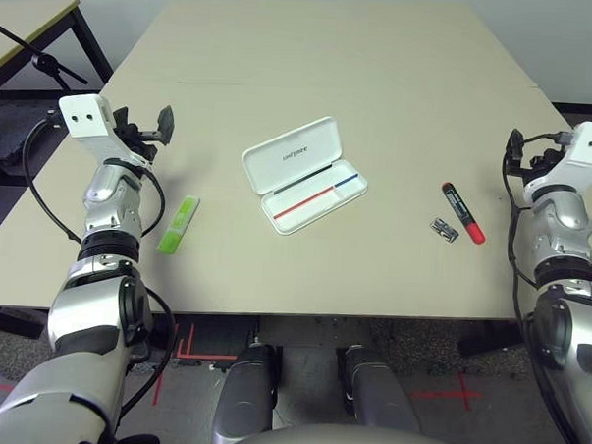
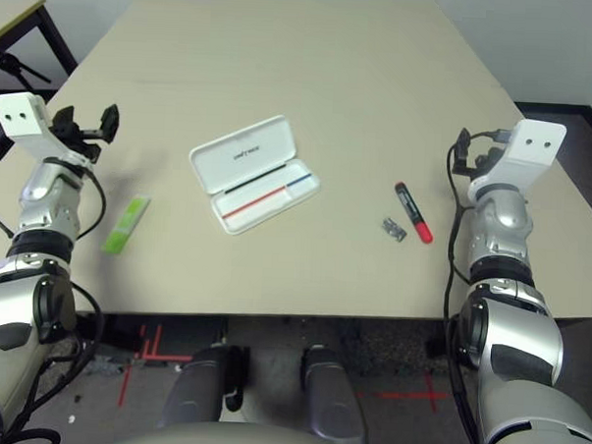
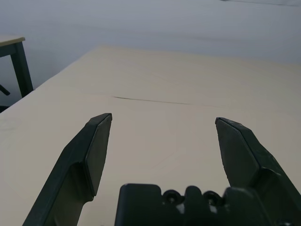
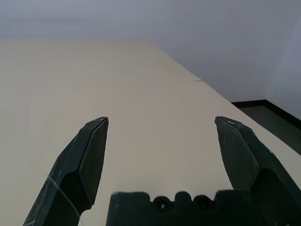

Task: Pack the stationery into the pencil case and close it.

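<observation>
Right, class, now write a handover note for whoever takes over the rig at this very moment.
Left tool: open, empty, over the table's left side.
Right tool: open, empty, over the right side.
Pencil case: centre of the table, lid up, tray holding a red-and-blue pencil and a dark one.
Green highlighter: on the table, left of the case.
Red marker: on the table, right of the case.
Metallic clip: beside the marker, on its case side.
Done: case is open.
Left: pack all three, then close the lid.

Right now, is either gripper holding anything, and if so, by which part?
Nothing is held: the left gripper and right gripper both stand open and empty.
</observation>
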`<state>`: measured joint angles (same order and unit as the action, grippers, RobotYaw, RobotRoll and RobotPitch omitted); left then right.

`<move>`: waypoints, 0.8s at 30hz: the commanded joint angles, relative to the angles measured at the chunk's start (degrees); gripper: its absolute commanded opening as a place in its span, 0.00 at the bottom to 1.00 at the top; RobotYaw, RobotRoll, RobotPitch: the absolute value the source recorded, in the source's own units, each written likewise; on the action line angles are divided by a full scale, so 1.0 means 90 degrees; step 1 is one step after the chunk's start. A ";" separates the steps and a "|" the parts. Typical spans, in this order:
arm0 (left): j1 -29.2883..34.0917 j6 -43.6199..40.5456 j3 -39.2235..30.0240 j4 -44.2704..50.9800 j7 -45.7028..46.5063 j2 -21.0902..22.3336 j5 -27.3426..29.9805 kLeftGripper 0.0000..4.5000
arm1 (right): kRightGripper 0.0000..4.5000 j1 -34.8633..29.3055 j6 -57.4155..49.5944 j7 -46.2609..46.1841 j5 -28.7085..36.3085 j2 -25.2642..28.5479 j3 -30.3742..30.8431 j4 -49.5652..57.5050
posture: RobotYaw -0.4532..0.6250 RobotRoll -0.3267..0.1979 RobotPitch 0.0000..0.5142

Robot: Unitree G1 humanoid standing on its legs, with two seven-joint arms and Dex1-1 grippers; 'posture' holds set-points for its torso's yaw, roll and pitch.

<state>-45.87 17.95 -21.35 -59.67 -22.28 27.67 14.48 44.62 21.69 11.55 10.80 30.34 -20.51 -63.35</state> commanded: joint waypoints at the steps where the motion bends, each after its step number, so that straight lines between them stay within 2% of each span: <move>1: 0.0003 0.0011 0.0054 -0.0001 0.0018 -0.0055 -0.0025 0.99 | 1.00 -0.0045 0.0050 0.0021 -0.0004 0.0036 -0.0006 -0.0032 | 0.31 0.62 0.19; 13: -0.0058 -0.0083 0.0097 0.0131 -0.0149 -0.0143 0.0039 0.99 | 1.00 -0.0336 -0.0097 0.0289 0.0101 0.0187 -0.0057 0.0329 | 0.28 0.62 0.22; 18: 0.0086 -0.0174 -0.0001 0.0407 -0.0202 0.0037 0.0120 0.99 | 1.00 -0.0475 -0.0454 0.1350 0.0138 0.0189 0.0203 0.0721 | 0.31 0.62 0.21; 24: 0.0559 -0.0658 -0.0040 0.1430 -0.0439 0.0188 0.0345 0.99 | 1.00 -0.0804 -0.1282 0.2967 0.0407 0.0447 0.0426 0.1629 | 0.34 0.62 0.20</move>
<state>-42.15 14.17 -21.49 -49.13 -25.04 28.52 16.63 38.66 12.74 34.34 13.26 33.38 -17.94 -52.18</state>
